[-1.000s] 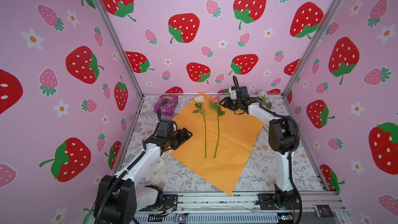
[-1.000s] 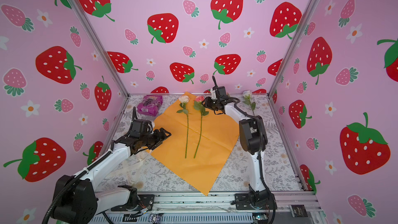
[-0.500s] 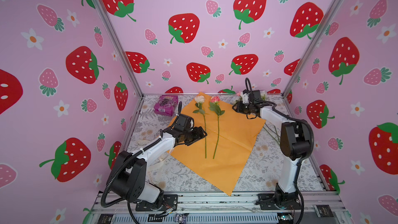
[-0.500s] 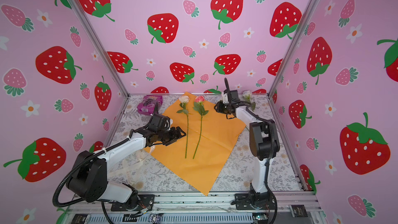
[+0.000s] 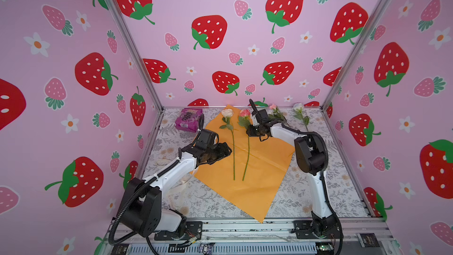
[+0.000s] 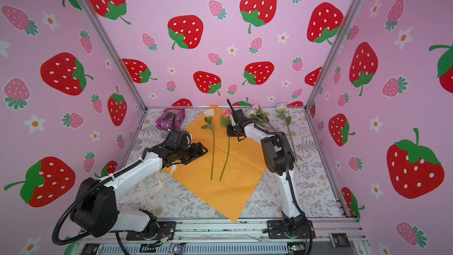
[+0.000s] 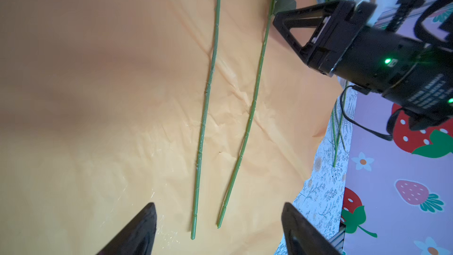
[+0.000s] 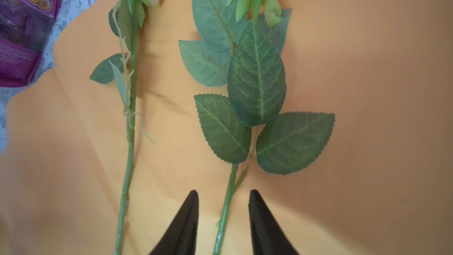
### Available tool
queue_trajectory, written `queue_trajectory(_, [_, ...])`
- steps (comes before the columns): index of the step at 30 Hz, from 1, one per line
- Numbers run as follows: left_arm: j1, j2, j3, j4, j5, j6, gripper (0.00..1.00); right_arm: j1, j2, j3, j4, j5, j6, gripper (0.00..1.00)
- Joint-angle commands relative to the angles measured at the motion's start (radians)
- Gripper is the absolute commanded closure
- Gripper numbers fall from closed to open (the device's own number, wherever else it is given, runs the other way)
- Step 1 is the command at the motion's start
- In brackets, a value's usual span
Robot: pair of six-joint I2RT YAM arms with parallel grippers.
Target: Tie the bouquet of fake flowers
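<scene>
Straddling a rose stem (image 8: 226, 207) on paper (image 8: 367, 94), right gripper (image 8: 223, 191) is narrow, left gripper (image 7: 218, 203) wide.

Bright diffuse light; left-wrist orange wrapping paper (image 7: 61, 82) blurry, perhaps shadowed.

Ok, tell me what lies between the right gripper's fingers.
The pink rose's stem, on the orange paper; the right wrist view shows the right gripper's fingers flanking it, not touching.
</scene>
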Motion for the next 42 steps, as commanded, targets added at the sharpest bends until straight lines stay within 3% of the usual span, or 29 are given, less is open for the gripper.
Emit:
queue_trajectory(1, [0.018,-0.026,0.005,-0.021,-0.026,0.005,0.19,0.008,0.057,0.051,-0.046,-0.008,-0.025,0.67])
queue_trajectory(10, [0.046,-0.048,-0.025,-0.012,-0.015,0.001,0.19,0.014,0.076,0.109,-0.02,-0.031,-0.015,0.91])
queue_trajectory(13, [0.051,-0.048,-0.023,-0.013,-0.005,0.004,0.19,0.018,0.081,0.116,0.009,-0.062,-0.014,0.92])
queue_trajectory(22, [0.055,-0.065,-0.028,-0.027,-0.002,0.004,0.19,0.027,0.165,0.231,-0.063,-0.08,0.0,0.87])
queue_trajectory(31, [0.059,-0.077,-0.04,-0.023,-0.003,-0.001,0.18,0.031,0.092,0.2,-0.096,0.03,-0.036,0.72])
queue_trajectory(42, [0.061,-0.086,-0.047,-0.022,-0.002,0.0,0.19,0.034,0.047,0.172,-0.095,0.037,-0.038,0.7])
